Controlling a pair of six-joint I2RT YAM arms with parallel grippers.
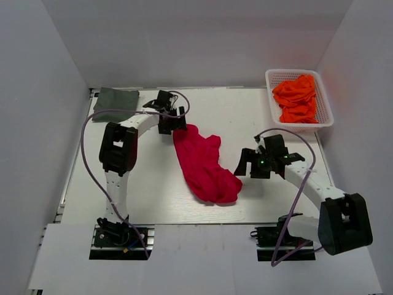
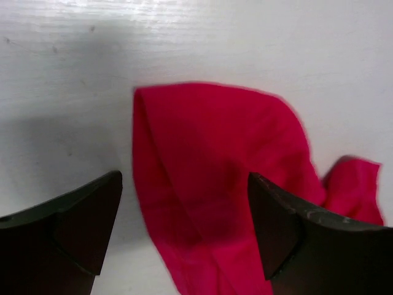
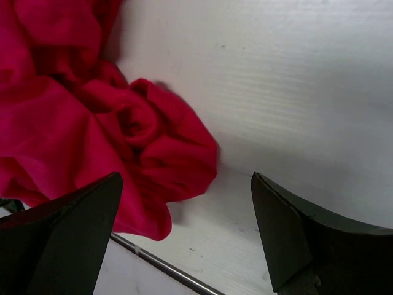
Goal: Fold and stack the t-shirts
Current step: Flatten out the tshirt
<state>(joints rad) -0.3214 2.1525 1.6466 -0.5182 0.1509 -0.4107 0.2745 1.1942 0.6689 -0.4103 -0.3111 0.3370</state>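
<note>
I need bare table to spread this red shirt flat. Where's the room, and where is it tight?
Widest bare table: far centre, between red t-shirt, basket and right gripper. A second patch lies near-left, between the left arm and the shirt. Tight: far-left corner, where the grey-green t-shirt and left gripper sit.

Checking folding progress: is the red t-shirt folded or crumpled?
Crumpled, not folded: the red t-shirt lies in a bunched, wrinkled strip on the table.

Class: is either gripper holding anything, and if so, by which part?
Nothing is held. The left gripper stands open over the far end of the red t-shirt; the right gripper is open beside its crumpled edge.
</note>
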